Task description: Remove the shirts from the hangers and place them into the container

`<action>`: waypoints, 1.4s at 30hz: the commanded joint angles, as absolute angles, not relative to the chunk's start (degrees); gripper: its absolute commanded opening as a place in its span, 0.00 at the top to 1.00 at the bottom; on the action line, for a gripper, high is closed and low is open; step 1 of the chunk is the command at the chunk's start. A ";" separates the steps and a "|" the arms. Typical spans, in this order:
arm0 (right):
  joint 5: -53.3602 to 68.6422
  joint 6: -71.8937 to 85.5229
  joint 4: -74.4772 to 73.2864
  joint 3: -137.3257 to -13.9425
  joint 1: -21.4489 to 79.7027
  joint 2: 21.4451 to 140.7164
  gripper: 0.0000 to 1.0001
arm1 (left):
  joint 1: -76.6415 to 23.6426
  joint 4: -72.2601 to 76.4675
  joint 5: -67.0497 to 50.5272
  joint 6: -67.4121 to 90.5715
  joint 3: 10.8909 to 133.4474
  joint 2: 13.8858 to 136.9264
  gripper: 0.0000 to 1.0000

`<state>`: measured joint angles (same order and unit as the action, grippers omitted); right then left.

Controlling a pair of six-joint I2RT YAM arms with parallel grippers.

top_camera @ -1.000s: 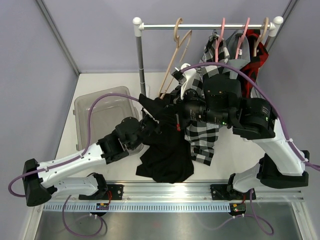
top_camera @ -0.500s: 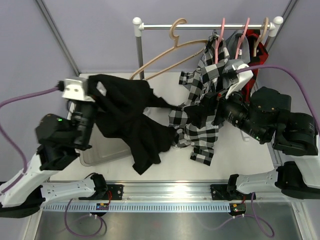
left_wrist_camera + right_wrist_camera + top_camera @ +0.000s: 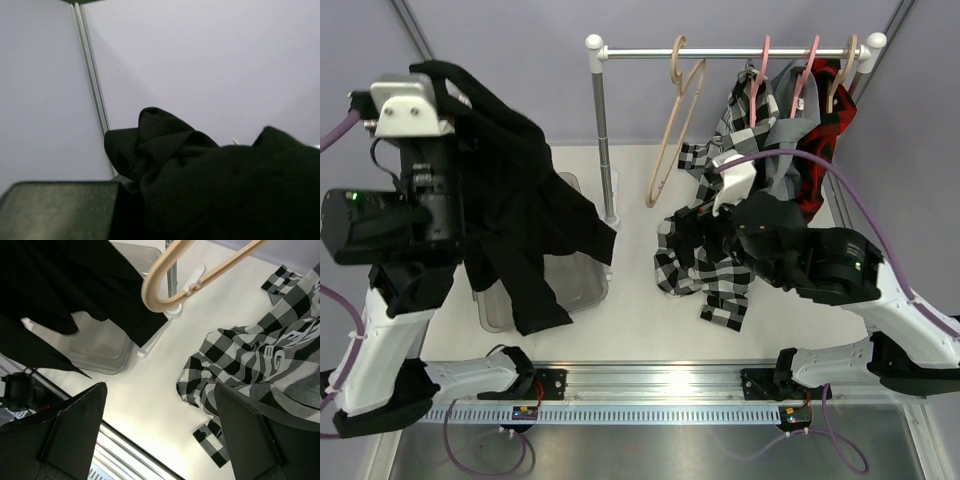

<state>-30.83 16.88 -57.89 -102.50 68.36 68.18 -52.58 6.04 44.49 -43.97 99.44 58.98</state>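
Fingers (image 3: 75,432) of the right gripper (image 3: 160,440) are standing spread wide in the lower part of the right wrist view, gripping nothing, with bare table showing between them. Just beyond them, at centre right, the black-and-white plaid cloth shirt (image 3: 705,265) is trailing onto the white table (image 3: 640,310) while its top is hanging from a thin pink hanger (image 3: 763,75).

At the left of the overhead view, the translucent smoky-grey plastic container (image 3: 578,290) is sitting on the table near the rail's upright post (image 3: 602,140). The plain black cloth shirt (image 3: 520,210) is dangling over it in long folds, covering most of the bin from above; whether the hem is touching the bin cannot be told. The left gripper (image 3: 428,78) is raised high at the upper left, pinching the bunched top of that black shirt, its jaws pressed together on the cloth.

Farther back, an empty pale tan hanger (image 3: 675,130) is hanging from the metal rail with white ends (image 3: 730,52), tilted. At the upper right, the plain grey shirt (image 3: 782,135) is hanging on a second pink hanger (image 3: 808,70), and the red-and-black plaid shirt (image 3: 825,135) is hanging on another tan hanger (image 3: 845,70).
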 commanded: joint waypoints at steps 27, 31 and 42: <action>-34.19 12.31 -55.63 -101.51 68.64 71.81 0.00 | -5.54 -13.97 10.55 -11.08 130.43 78.22 1.00; -34.54 12.57 -55.55 -100.99 68.64 70.93 0.01 | -5.36 -14.15 10.02 -8.71 124.56 75.68 1.00; -34.19 14.06 -54.85 -98.45 68.73 68.56 0.01 | -5.36 -19.77 4.50 2.87 104.33 63.81 1.00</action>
